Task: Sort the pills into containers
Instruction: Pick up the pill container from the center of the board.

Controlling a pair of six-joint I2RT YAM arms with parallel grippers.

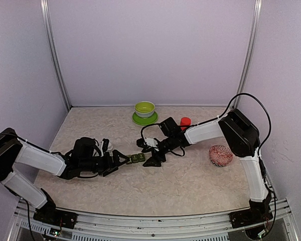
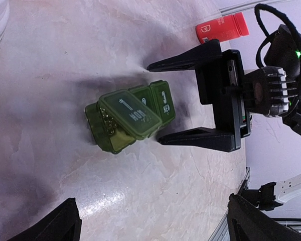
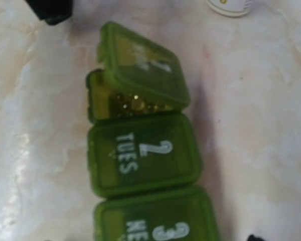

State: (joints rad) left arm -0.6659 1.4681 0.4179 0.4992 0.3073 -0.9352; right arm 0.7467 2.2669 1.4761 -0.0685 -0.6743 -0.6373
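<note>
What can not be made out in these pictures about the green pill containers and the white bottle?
Pills: right wrist view, blurred and half covered by the raised lid; their count is unclear.
Third compartment: right wrist view, cut off by the bottom edge.
White bottle: right wrist view, cut off by the top edge; label unreadable.
Containers: top view, too small to read the lids.

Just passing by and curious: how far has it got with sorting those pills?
The first compartment of the pill box already holds small pills, its lid ajar. The right tool stands open at the box's other end. The other two compartments are shut, probably still to fill.
</note>
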